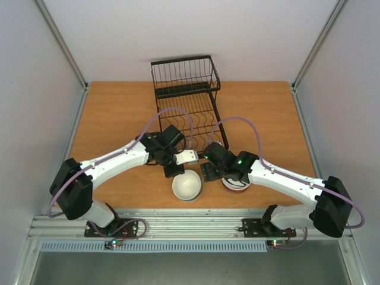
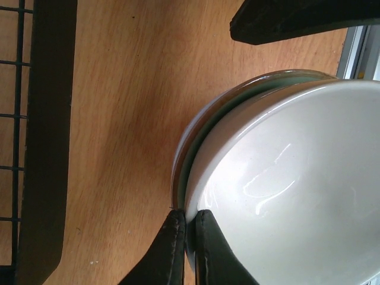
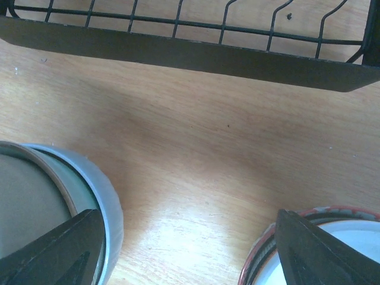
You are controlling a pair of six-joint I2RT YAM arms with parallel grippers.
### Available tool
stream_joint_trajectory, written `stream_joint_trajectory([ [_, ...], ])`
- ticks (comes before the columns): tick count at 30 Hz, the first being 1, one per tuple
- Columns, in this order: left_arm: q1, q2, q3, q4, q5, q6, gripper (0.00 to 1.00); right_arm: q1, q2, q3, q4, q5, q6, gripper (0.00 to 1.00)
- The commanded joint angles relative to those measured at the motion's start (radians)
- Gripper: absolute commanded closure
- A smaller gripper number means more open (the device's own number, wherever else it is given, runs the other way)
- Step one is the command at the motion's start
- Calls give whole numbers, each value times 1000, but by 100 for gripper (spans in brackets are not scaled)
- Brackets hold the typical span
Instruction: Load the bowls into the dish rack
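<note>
Left gripper (image 2: 187, 237) clamped on rim of top bowl (image 2: 285, 178) in nested stack near dish rack (image 1: 189, 107). Lift straight, separating it. Right gripper (image 3: 190, 249) open, between stacks.

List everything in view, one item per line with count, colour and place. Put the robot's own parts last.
dish rack: one, black wire, far middle of the table, no bowls in it.
stack of bowls: one stack, top bowl white inside, pale green rim showing beneath it; near edge, centre.
red-rimmed bowl: at least one, white inside, right of the stack, partly under the right arm.
table: one, orange-brown wood.
left gripper: one, dark fingers pinched on the top bowl's rim.
right gripper: one, dark fingers spread open, between the stack and the red-rimmed bowl.
</note>
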Motion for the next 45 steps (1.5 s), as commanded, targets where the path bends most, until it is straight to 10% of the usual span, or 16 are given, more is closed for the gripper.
stream_joint_trajectory([
  [1,2,-22,-14,-33,-23,11,99,4,5,-7,11,10,12,19],
  [19,5,-197,-45,36,103,6,100,7,-240,80,-52,-49,-87,17],
  [45,353,-374,-137,231,671,-150,100,7,-349,-133,408,-553,72,1],
])
